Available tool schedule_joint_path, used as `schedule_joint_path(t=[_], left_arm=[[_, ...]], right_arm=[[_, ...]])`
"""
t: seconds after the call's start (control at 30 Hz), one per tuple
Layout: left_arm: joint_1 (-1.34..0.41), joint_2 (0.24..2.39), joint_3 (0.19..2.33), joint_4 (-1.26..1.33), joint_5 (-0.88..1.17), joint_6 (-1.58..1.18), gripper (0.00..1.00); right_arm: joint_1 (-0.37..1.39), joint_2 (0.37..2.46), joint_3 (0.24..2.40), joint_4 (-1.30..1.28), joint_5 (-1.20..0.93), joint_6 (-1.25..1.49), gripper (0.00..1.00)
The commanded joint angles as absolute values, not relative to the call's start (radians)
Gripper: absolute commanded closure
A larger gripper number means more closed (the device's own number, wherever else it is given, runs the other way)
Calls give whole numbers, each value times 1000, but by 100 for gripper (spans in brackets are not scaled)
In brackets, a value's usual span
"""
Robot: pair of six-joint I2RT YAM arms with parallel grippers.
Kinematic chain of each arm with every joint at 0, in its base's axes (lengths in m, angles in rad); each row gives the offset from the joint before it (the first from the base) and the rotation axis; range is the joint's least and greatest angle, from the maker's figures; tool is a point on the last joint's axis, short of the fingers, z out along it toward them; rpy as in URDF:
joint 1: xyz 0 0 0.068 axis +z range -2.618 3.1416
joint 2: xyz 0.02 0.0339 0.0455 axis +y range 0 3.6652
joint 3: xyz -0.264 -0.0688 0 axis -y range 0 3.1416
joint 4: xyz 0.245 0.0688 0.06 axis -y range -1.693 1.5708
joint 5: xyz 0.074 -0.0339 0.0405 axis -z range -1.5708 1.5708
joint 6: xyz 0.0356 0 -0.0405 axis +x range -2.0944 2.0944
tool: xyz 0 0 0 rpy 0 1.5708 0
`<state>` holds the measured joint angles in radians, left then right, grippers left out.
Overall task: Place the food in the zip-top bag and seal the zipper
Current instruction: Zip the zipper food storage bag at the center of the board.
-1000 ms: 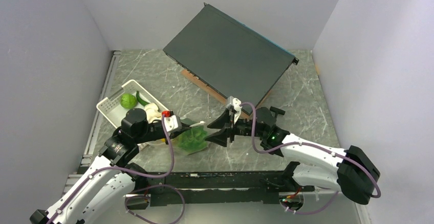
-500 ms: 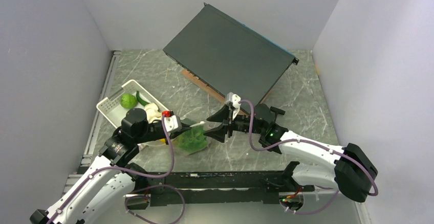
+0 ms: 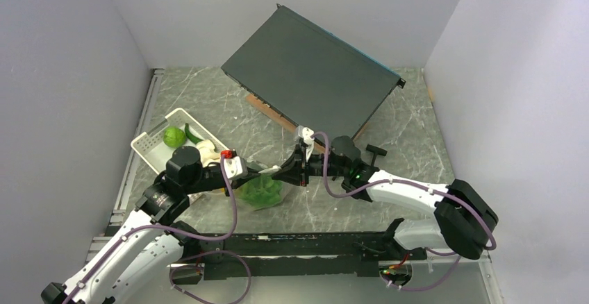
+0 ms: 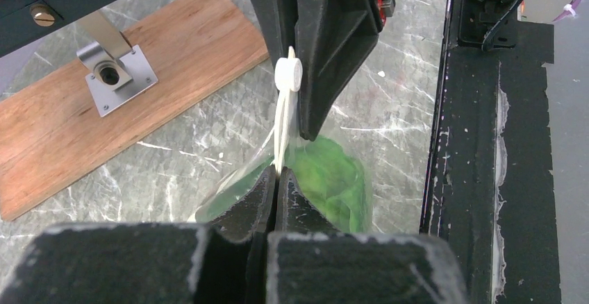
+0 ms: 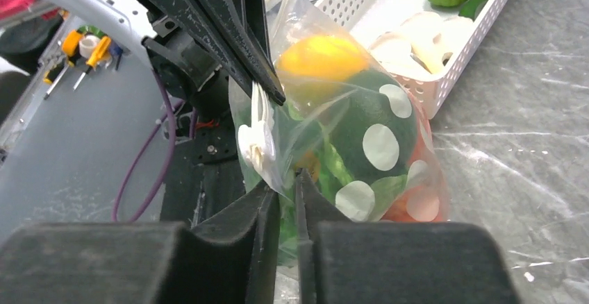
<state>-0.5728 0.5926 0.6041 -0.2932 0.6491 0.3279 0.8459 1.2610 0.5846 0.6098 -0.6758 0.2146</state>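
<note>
Zip-top bag (image 5: 361, 130), part-filled with food (image 5: 323, 57), sits on tabletop (image 3: 417, 130) between arms; left end effector (image 4: 276, 179) clamped on zipper (image 4: 281, 123), right end effector (image 5: 287, 186) nearly closed on its white slider; likely sealing step, so next run right pinch squarely along zipper.

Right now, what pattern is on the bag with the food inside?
The zip-top bag is clear plastic with big white polka dots. The right wrist view shows it best.

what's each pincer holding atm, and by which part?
Both hold the zip-top bag at its mouth: left pincer shut on the zipper, right pincer closing on its white slider.
</note>
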Motion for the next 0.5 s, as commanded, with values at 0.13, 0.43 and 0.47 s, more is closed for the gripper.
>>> schedule_joint_path(t=[0.13,0.43,0.47], left_arm=[[-573,599,610,-240,666,324,96],[-572,588,659,-233,607,160,30],[-573,578,659,-212,611,131,24]], right_arm=[[843,1234,611,713,-673,275,100],[842,1197,608,664,-625,293,100],[842,1199,605,667,-624,293,100]])
